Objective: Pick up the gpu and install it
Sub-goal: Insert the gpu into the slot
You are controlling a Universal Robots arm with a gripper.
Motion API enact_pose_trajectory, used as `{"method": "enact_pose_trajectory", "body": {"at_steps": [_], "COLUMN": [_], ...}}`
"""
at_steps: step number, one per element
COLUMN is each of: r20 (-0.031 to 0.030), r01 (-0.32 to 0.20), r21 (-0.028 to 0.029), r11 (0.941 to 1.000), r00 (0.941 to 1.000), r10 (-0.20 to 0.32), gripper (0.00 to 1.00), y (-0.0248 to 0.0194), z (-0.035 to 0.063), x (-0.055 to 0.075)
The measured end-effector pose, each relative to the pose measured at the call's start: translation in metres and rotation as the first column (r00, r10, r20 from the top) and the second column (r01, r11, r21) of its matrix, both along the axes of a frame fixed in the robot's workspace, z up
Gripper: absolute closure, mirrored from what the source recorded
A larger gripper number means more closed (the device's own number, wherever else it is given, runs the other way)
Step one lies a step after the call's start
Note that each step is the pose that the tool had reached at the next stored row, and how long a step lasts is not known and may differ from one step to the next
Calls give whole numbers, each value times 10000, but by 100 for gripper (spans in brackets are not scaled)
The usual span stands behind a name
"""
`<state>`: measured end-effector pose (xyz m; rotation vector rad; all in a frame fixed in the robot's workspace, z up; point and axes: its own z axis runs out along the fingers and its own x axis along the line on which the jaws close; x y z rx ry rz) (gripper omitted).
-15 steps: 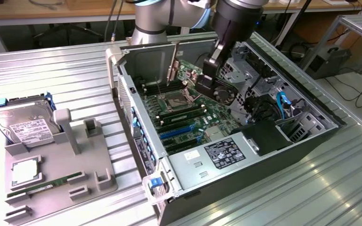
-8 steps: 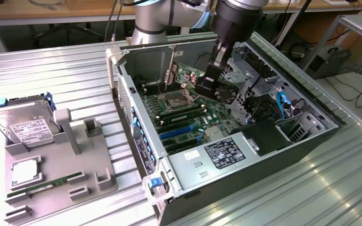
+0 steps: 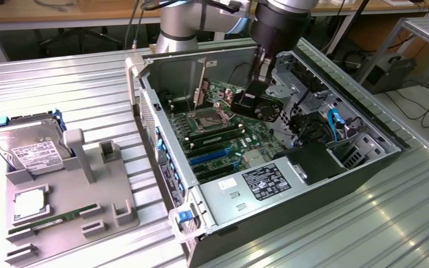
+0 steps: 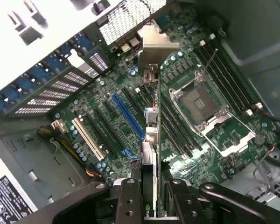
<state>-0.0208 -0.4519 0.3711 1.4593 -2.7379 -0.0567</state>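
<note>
My gripper [image 3: 253, 92] is down inside the open computer case [image 3: 168, 184], shut on the gpu [image 3: 262, 107], a dark card with a black round fan. The card hangs on edge over the green motherboard [image 3: 222, 139]. In the wrist view the gpu [image 4: 150, 140] runs edge-on away from my gripper [image 4: 151, 201], between the two black fingers [image 4: 129, 200], to its silver end bracket [image 4: 156, 43] near the case's rear wall. It stands at an angle to the long blue slot [image 4: 129, 116]; I cannot tell whether its edge touches any slot.
The bare CPU socket [image 4: 207, 105] and memory slots [image 4: 224, 74] lie beside the card. A white slot [image 4: 87, 139] and the power supply [image 3: 265, 182] are in the case too. On the exterior view's left, a grey fixture [image 3: 87, 192] holds a hard drive [image 3: 28, 148], a processor chip [image 3: 29, 204] and a memory stick [image 3: 54, 218].
</note>
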Motion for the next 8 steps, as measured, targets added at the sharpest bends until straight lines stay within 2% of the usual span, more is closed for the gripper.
{"method": "enact_pose_trajectory", "body": {"at_steps": [3,6,8], "r20": [0,0,1], "r01": [-533,-1179,-1591], "r21": [1,1,2], "r11": [9986,9930,9873], "r00": [9986,9930,9873], "r10": [533,1179,1591], "gripper": [74,74,74], "y": [0,0,0], "z": [-10,-22,-31], "x": [0,0,0]}}
